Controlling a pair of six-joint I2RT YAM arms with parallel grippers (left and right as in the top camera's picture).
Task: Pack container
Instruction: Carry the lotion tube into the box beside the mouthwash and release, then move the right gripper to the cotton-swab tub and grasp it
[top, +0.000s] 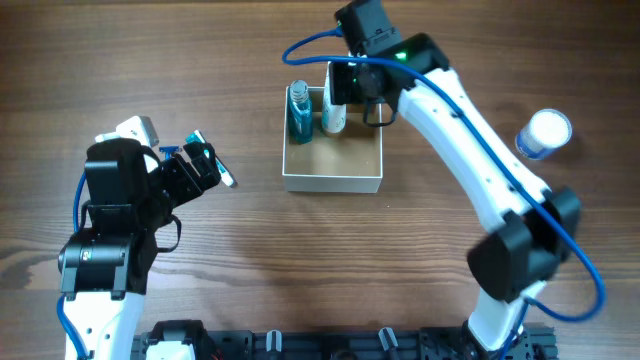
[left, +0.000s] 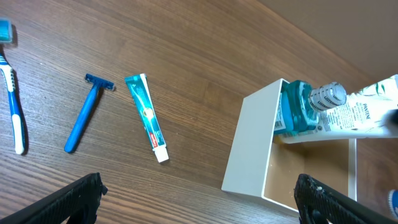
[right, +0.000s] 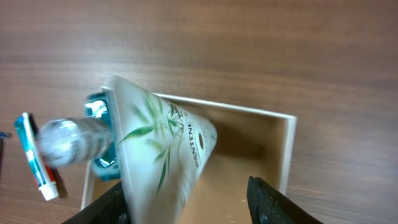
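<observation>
White plastic sits closest: the Pantene tube (right: 161, 143) lies against one finger of your right gripper (right: 185, 186). Bare cardboard shows between it and the other finger, so the jaws stand apart and I judge they are not clamping it. Straight below and beyond those fingers is the container (right: 288, 155). The tube's long axis slants from the gripper down into it, with the cap end next to the teal bottle (top: 298, 118) standing inside. Whether cap and bottle touch, you cannot tell.

Farther out, your left gripper (left: 199, 183) is spread wide with nothing between its fingers. Ahead of it on the wood, running off to one side, lie the toothpaste tube (left: 147, 117), the razor (left: 84, 118) and the toothbrush (left: 13, 106). The container is ahead on the other side. The toothpaste's long axis points away from the fingers, so they would probably close across its narrow width without a wrist turn. Your left arm is nearer to all three. The round white jar (top: 546, 132) lies well apart, beside your right arm
</observation>
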